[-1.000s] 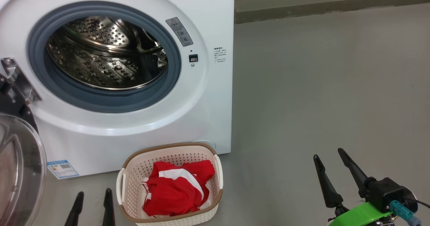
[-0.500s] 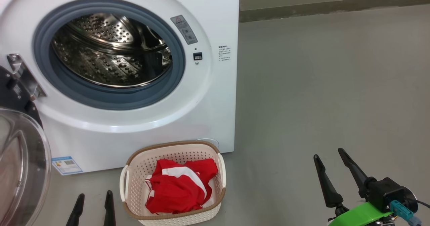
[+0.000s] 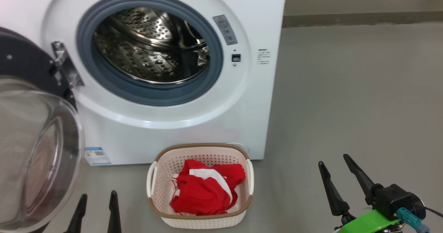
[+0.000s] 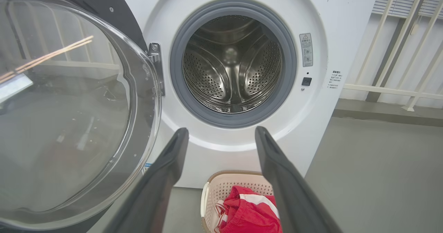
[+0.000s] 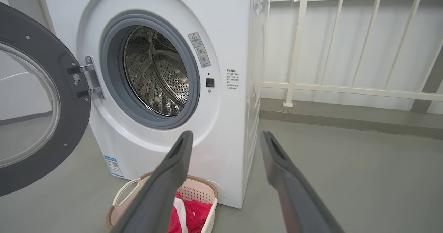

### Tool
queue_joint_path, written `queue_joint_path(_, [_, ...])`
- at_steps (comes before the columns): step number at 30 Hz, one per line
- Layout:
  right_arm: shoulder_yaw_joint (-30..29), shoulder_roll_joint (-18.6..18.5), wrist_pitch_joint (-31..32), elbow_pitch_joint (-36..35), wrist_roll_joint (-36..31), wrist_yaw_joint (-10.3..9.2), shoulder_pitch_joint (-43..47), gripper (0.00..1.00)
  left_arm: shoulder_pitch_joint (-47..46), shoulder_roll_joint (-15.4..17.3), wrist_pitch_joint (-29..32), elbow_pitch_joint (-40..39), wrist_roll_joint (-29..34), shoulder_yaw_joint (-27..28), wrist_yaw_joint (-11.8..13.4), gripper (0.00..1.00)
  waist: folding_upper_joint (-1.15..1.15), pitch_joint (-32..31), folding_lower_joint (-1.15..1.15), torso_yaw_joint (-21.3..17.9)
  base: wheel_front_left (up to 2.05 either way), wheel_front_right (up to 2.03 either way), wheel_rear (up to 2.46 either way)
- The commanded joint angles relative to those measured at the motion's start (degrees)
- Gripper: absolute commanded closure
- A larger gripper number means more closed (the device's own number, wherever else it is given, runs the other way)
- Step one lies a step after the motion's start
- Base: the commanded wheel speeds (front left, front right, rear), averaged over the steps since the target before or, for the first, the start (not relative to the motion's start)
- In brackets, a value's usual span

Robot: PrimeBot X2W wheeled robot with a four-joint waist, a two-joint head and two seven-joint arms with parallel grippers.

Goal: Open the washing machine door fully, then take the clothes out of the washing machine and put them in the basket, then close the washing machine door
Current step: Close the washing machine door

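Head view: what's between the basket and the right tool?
Nothing: bare grey floor runs from the basket to the open right tool, as the head view shows.

both arms low, left gripper (image 3: pixel 97 200) and right gripper (image 3: pixel 337 163) spread wide, empty, fingers pointing forward
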Motion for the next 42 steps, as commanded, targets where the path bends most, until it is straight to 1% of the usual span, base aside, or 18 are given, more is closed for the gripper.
queue_joint_path(1, [1.3,-0.6,-0.4,-1.5,0.3,0.28,-1.3,0.0,-1.8,1.1,0.2,-2.0,0.7,2.1,0.7,0.0,0.0,-0.1,0.0,2.3,0.0,0.0,0.0])
queue_joint_path(4, [1.4,-0.4,-0.4,-1.7,0.3,0.28,-1.3,0.0,-1.6,1.3,1.1,-3.0,1.0,2.5,1.7,0.0,0.0,-0.2,0.0,4.5,0.0,0.0,0.0])
queue_joint_path(8, [1.6,-0.3,-0.4,-1.9,0.4,0.28,-1.4,0.0,-1.6,1.9,1.7,-4.0,1.1,2.9,2.2,0.0,0.0,-0.4,0.0,7.4,0.0,0.0,0.0])
queue_joint_path(14, [2.5,0.2,-0.4,-2.3,0.6,0.28,-1.6,0.0,-1.0,2.2,2.4,-5.6,1.6,3.5,3.9,0.0,0.0,-1.0,0.0,11.5,0.0,0.0,0.0])
queue_joint_path(17, [2.8,0.4,-0.4,-2.3,0.7,0.28,-1.7,0.0,-0.8,2.3,2.6,-6.2,1.8,3.8,4.4,0.0,0.0,-1.2,0.0,12.6,0.0,0.0,0.0])
queue_joint_path(18, [3.2,0.6,-0.4,-2.4,0.8,0.28,-1.9,0.0,-0.7,2.3,2.9,-6.8,1.9,3.9,4.8,0.0,0.0,-1.3,0.0,13.7,0.0,0.0,0.0])
queue_joint_path(19, [3.2,0.6,-0.4,-2.4,0.8,0.28,-1.9,0.0,-0.7,2.3,2.9,-6.8,1.9,3.9,4.8,0.0,0.0,-1.3,0.0,13.7,0.0,0.0,0.0])
queue_joint_path(29, [4.1,1.5,-0.4,-2.3,1.5,0.28,-2.1,0.0,-0.1,3.2,4.6,-8.3,2.3,4.2,6.1,0.0,0.0,-2.4,0.0,19.0,0.0,0.0,0.0])
queue_joint_path(33, [4.4,1.8,-0.4,-2.3,1.5,0.28,-2.0,0.0,0.4,3.7,4.7,-8.2,2.1,4.8,6.3,0.0,0.0,-2.8,0.0,20.6,0.0,0.0,0.0])
queue_joint_path(42, [5.5,1.8,-0.4,-1.7,1.6,0.28,-3.2,0.0,1.5,3.7,4.2,-8.9,1.6,5.5,7.1,0.0,0.0,-2.5,0.0,20.9,0.0,0.0,0.0])
